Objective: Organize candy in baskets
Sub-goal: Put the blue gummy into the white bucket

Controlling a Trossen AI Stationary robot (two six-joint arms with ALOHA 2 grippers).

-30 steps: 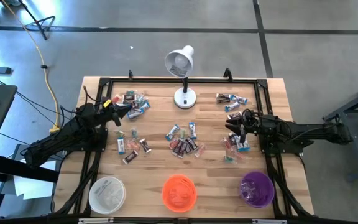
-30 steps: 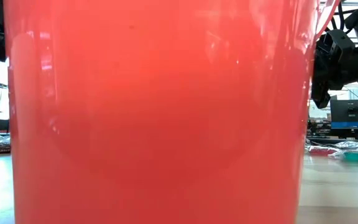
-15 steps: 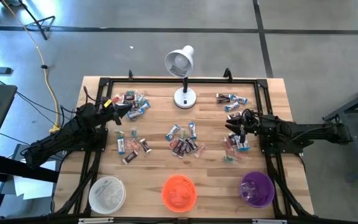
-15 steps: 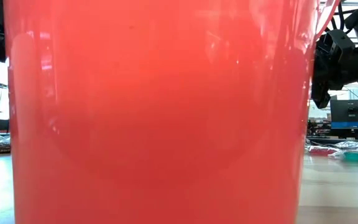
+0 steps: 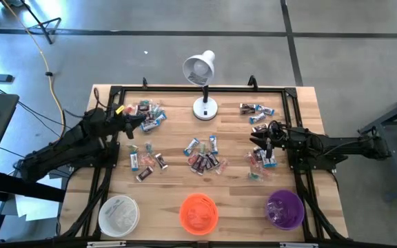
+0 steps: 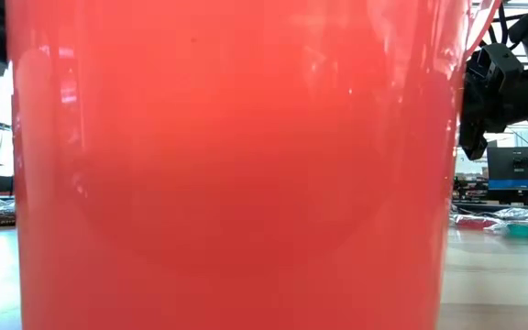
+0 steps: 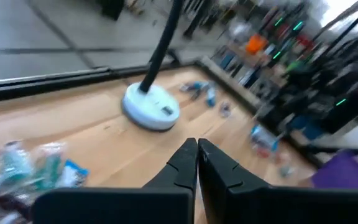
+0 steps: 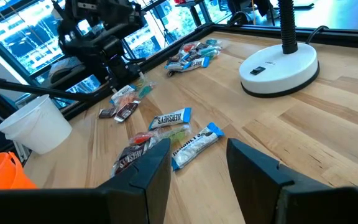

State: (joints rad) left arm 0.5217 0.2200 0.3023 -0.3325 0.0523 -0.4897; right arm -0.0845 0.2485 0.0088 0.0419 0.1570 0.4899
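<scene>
Candy point(image 5: 203, 155) lies scattered on the table point(image 5: 178, 179), baskets point(image 5: 198, 213) in front.

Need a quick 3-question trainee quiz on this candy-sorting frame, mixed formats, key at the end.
1. True or false: the left gripper is shut with nothing between its fingers.
2. Which basket sits between the other two along the table's near edge? A) white basket B) orange basket C) purple basket
3. Fill in: the right gripper is ____, above loose candy on the table.

Key: 1 true; 2 B; 3 open
</scene>
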